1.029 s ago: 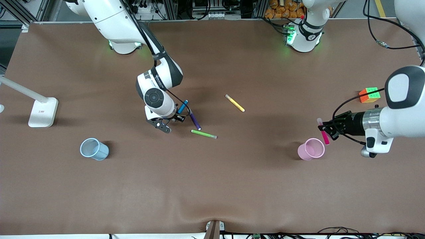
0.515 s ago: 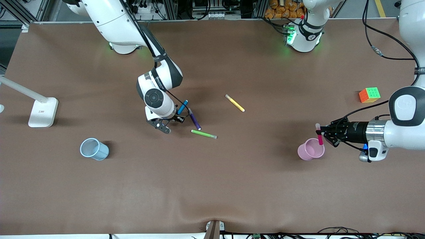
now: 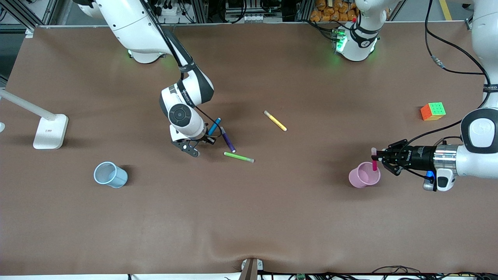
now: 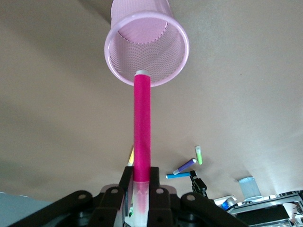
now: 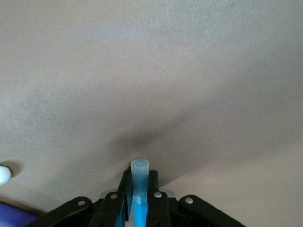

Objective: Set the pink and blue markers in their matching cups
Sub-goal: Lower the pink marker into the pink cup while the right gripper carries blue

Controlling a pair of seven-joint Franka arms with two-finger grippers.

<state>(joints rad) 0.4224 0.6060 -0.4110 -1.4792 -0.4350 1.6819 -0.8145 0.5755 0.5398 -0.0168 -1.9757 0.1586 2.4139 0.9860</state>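
Left gripper [image 3: 374,158] clamps my slim magenta-pink felt marker [image 4: 142,127] above the translucent pink mesh cup [image 4: 176,45]; I should centre the tip before releasing.

**Count of things on the table**

Five markers: one pink marker [image 3: 374,163], one blue marker [image 3: 214,126], one purple marker [image 3: 228,142], one green marker [image 3: 238,157], one yellow marker [image 3: 275,121]. Two cups: one pink cup [image 3: 363,175], one blue cup [image 3: 109,175]. One colour cube [image 3: 432,111]. One white lamp base [image 3: 49,131]. Two grippers: left gripper [image 3: 376,158], right gripper [image 3: 204,140].
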